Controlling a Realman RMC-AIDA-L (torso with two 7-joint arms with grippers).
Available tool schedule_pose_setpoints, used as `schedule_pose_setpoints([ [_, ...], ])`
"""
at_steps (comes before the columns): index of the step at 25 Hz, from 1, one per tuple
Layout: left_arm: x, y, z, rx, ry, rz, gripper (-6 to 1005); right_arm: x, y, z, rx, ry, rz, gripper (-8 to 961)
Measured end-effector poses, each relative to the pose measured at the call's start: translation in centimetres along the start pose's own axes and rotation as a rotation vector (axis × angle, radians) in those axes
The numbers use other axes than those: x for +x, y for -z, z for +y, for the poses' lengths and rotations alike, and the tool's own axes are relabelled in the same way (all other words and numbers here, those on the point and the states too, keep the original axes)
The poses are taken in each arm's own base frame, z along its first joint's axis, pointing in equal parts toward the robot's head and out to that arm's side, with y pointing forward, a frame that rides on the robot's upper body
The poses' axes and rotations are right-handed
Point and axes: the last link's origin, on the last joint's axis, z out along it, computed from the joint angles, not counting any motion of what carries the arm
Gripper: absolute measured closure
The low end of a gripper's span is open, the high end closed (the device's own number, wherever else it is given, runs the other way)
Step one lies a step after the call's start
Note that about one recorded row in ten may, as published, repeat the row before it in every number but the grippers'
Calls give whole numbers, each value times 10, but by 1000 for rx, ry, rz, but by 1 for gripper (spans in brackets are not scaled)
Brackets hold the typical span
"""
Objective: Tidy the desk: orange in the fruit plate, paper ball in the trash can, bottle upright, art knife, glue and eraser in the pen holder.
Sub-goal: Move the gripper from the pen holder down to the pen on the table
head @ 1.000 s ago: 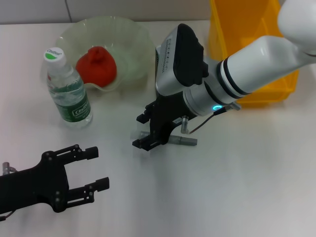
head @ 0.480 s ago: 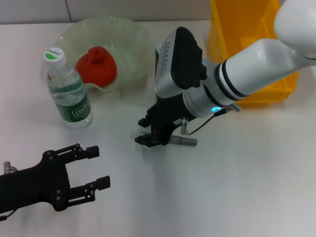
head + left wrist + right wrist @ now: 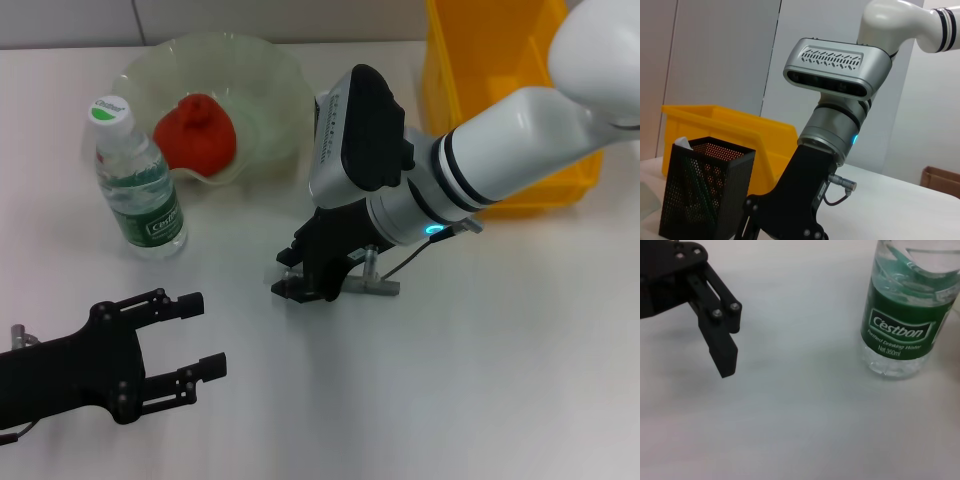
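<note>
the right gripper (image 3: 297,277), fingers just under half open, hangs low by the upright bottle (image 3: 138,183); slick plastic, best gripped mid-body.

bare table (image 3: 480,380) lies open; upright bottle (image 3: 138,185) stands clear of the left gripper (image 3: 195,335).

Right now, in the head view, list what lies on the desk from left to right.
Left end effector → water bottle → orange in the fruit plate → right end effector → yellow bin.
</note>
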Motion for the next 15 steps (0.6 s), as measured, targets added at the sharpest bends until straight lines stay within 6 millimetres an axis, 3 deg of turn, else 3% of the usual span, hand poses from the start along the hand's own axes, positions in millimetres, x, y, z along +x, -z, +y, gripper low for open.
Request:
schedule_pose_setpoints([
  [15,2,-3,-1,-5,5,5,261,2,-1,-1,4,-4,5,623],
])
